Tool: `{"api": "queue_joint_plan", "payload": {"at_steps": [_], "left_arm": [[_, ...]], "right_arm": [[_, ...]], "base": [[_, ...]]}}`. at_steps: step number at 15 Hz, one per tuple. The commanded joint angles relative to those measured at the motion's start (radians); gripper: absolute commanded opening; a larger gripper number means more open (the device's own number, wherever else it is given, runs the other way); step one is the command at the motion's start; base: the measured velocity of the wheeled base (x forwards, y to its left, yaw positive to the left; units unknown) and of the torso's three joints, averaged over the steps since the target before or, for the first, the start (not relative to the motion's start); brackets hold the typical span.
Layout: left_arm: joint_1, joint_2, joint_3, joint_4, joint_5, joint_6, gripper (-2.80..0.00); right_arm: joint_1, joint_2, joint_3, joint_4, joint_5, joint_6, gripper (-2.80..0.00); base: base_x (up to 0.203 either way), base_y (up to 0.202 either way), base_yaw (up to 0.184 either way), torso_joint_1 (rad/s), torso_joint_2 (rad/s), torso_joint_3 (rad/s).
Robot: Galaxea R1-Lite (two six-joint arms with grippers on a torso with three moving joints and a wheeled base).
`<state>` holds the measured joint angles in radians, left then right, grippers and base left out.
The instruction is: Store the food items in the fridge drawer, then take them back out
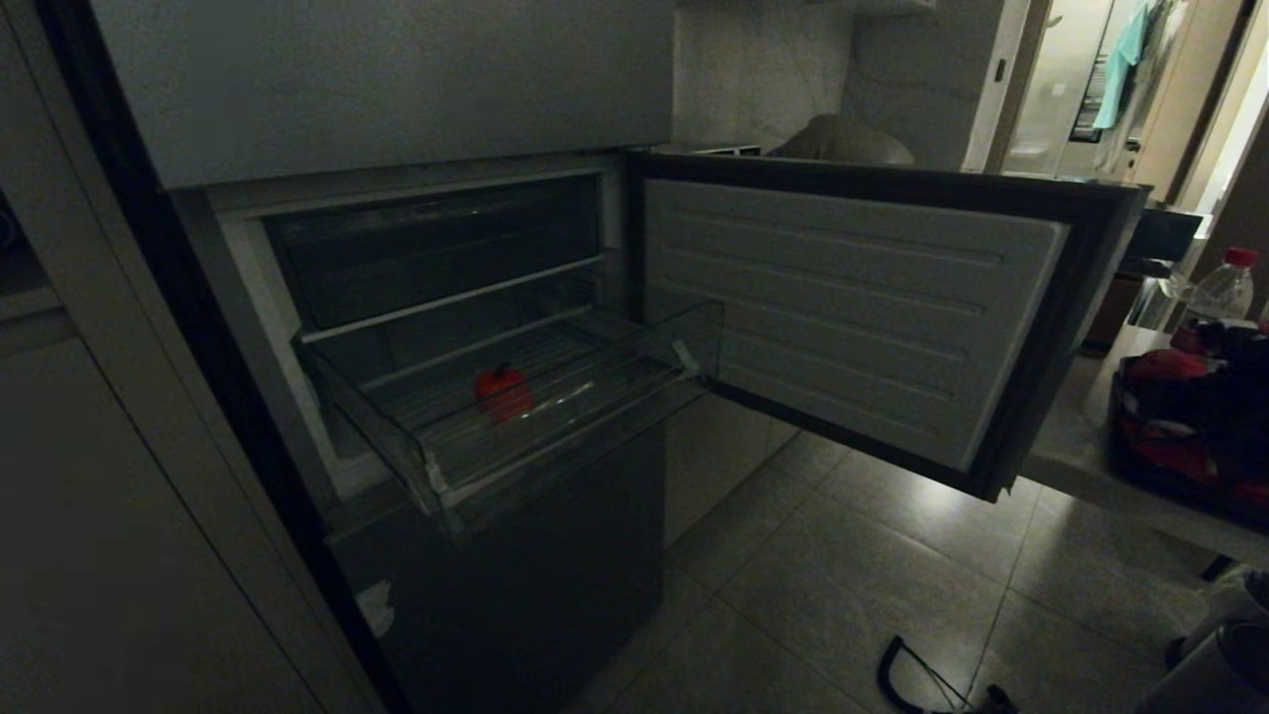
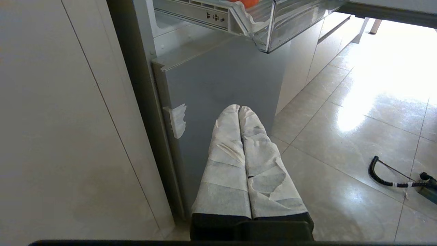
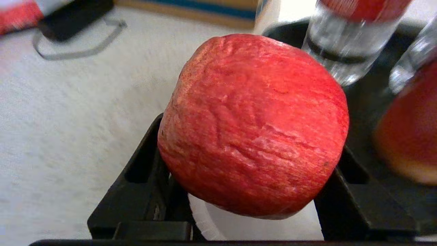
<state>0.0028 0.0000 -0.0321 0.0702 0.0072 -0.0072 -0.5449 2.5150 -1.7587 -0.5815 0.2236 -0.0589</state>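
The fridge (image 1: 397, 89) stands with its middle door (image 1: 853, 307) swung open and the clear fridge drawer (image 1: 555, 436) pulled out. One red food item (image 1: 503, 392) lies on the drawer floor; an edge of it (image 2: 244, 2) shows in the left wrist view above the drawer (image 2: 273, 27). A second food item, a wrinkled red apple (image 3: 252, 123), fills the right wrist view, over a pale table. My right gripper (image 3: 252, 143) is shut on it, black fingers (image 3: 143, 171) pressing both its sides. My left gripper (image 2: 240, 108) hangs shut and empty, low before the fridge's bottom panel.
Beside the apple stand a clear bottle (image 3: 344, 44) and an orange-red object (image 3: 409, 130). In the head view the table at the right carries a bottle (image 1: 1217, 293) and red-and-black clutter (image 1: 1190, 426). A black cable (image 1: 922, 684) lies on the tiled floor. Pale cabinets (image 2: 51, 119) flank the fridge.
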Motion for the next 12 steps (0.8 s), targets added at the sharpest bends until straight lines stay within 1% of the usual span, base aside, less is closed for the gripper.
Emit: {"api": "queue_joint_plan", "payload": {"at_steps": [1, 3, 7, 8, 11, 12], "left_arm": [[0.0, 0.002, 0.0, 0.0, 0.0, 0.0, -2.8], [0.0, 0.002, 0.0, 0.0, 0.0, 0.0, -2.8], [0.0, 0.002, 0.0, 0.0, 0.0, 0.0, -2.8], [0.0, 0.002, 0.0, 0.0, 0.0, 0.0, -2.8], [0.0, 0.002, 0.0, 0.0, 0.0, 0.0, -2.8], [0.0, 0.002, 0.0, 0.0, 0.0, 0.0, -2.8]], "right_arm": [[0.001, -0.096, 0.045, -0.003, 0.002, -0.001, -2.8], [0.005, -0.18, 0.123, -0.003, 0.002, -0.001, -2.8], [0.031, -0.444, 0.437, -0.007, 0.007, -0.001, -2.8], [0.042, -0.519, 0.532, -0.021, 0.008, 0.0, -2.8], [0.086, -0.794, 0.903, -0.094, 0.004, -0.001, -2.8], [0.1, -0.884, 1.004, -0.11, 0.0, -0.002, -2.8]], "base": [[0.0, 0.0, 0.0, 0.0, 0.0, 0.0], [0.0, 0.0, 0.0, 0.0, 0.0, 0.0], [0.0, 0.0, 0.0, 0.0, 0.0, 0.0], [0.0, 0.0, 0.0, 0.0, 0.0, 0.0], [0.0, 0.0, 0.0, 0.0, 0.0, 0.0], [0.0, 0.0, 0.0, 0.0, 0.0, 0.0]]}}
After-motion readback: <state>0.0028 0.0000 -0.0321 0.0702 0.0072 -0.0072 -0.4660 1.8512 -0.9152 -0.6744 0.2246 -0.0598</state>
